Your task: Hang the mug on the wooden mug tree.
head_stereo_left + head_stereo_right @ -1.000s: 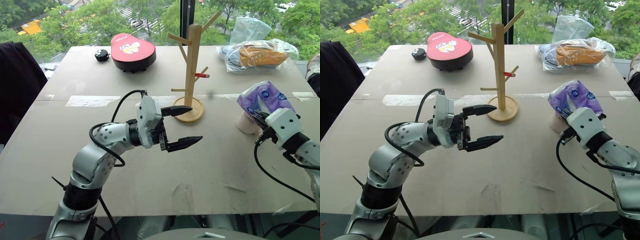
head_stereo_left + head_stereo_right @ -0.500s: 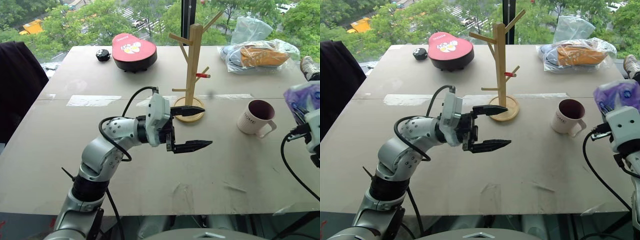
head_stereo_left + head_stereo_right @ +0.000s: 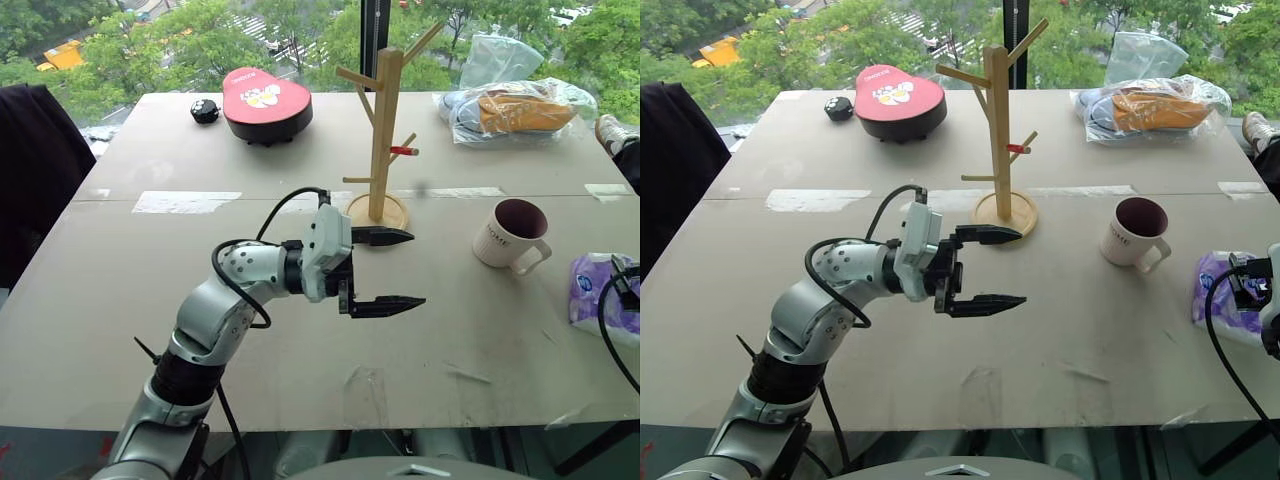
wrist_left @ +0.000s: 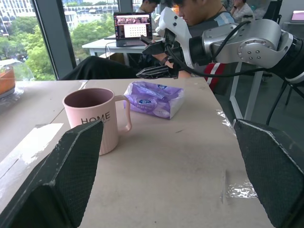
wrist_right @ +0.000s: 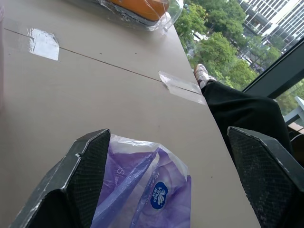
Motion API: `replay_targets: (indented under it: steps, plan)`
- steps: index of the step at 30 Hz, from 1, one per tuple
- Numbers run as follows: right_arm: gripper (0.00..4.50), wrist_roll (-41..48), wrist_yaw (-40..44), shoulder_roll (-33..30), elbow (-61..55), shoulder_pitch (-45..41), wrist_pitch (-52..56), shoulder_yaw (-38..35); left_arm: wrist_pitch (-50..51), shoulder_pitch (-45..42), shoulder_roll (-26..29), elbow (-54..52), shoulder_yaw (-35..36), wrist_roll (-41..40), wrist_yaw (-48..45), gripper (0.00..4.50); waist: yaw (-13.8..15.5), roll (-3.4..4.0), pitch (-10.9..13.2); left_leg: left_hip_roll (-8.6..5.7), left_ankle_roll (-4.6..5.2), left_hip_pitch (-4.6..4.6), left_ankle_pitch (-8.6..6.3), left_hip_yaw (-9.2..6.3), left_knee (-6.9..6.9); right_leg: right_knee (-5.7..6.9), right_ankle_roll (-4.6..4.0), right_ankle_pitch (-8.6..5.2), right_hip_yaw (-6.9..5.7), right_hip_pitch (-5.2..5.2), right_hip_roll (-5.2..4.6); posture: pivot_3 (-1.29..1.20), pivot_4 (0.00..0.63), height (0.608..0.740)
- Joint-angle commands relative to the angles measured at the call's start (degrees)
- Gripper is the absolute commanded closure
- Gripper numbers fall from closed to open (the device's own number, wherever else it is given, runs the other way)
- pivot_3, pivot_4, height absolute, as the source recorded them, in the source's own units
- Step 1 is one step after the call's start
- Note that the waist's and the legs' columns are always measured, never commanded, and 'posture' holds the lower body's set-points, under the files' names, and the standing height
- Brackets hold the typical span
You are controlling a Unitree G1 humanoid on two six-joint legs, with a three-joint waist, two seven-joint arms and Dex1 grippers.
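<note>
Where the table lies bare, mug upright, well apart from wide-open left gripper.

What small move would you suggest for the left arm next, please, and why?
Probably ease the left gripper toward the mug. Its fingers stand open and empty, pointing at the mug, which sits upright and uncovered on the table beside the wooden mug tree, with bare tabletop between them.

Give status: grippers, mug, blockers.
Left gripper open, empty; right gripper open over purple plastic bag. Pale pink ceramic mug upright on table, untouched. Light-wood mug tree pegs free.
</note>
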Motion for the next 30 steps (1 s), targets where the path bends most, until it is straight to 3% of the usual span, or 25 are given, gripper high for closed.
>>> replay_targets:
  steps: [1, 6, 11, 16, 27, 30]
  plan:
    - [0.78, 7.4, 3.0, 1.2, -8.4, 0.5, 4.6, -0.2, 0.2, -1.2, 0.5, 0.1, 0.5, 0.9, 0.7, 0.00, -0.1, 0.00, 0.0, 0.00, 0.00, 0.00, 0.00, -0.01, 0.00, 0.01, 0.00, 0.00, 0.00, 0.00, 0.01, 0.00, 0.150, 0.740]
    - [0.78, 11.2, 4.7, 2.3, -14.0, 6.3, 10.9, 8.4, -0.4, -2.7, 0.0, 1.6, -1.1, 3.7, 1.0, 0.00, 0.1, -0.01, 0.0, 0.01, 0.00, -0.01, 0.00, -0.05, 0.00, -0.02, 0.00, 0.00, -0.06, 0.02, 0.00, 0.00, 0.150, 0.740]
    - [0.78, 9.2, 0.3, 6.3, -8.1, 4.2, 8.8, 12.8, -1.0, -3.3, -1.0, 2.2, -1.4, 5.2, 2.0, 0.00, 0.0, -0.04, 0.0, -0.02, 0.01, -0.03, 0.00, -0.02, 0.10, -0.02, 0.02, 0.01, -0.04, 0.03, -0.01, 0.00, 0.150, 0.740]
    - [0.78, 9.1, -0.4, 8.7, 0.1, -0.3, 3.8, 14.9, -1.5, -3.3, -0.8, 2.4, -2.2, 7.0, 2.4, 0.00, -0.2, 0.01, 0.0, 0.00, 0.00, 0.00, 0.00, -0.06, 0.07, 0.02, 0.01, 0.00, -0.06, 0.02, 0.02, 0.00, 0.150, 0.740]
    - [0.78, 12.9, 5.2, 6.5, 11.1, -6.4, -3.5, 14.4, -2.5, -2.8, -1.1, 3.1, -1.5, 8.7, 3.0, 0.00, -0.2, 0.01, 0.0, 0.00, 0.00, -0.01, 0.00, -0.07, 0.05, 0.01, 0.00, 0.00, -0.07, 0.01, 0.01, 0.00, 0.150, 0.740]
    - [2.03, 14.3, 5.9, 7.0, 12.4, -7.0, -4.5, 14.1, -2.7, -2.3, -0.8, 2.7, -1.3, 8.7, 3.2, 0.00, -0.2, 0.01, 0.0, 0.00, 0.00, -0.01, 0.00, -0.04, 0.06, 0.01, 0.01, 0.00, -0.04, 0.01, 0.01, 0.00, 0.150, 0.740]
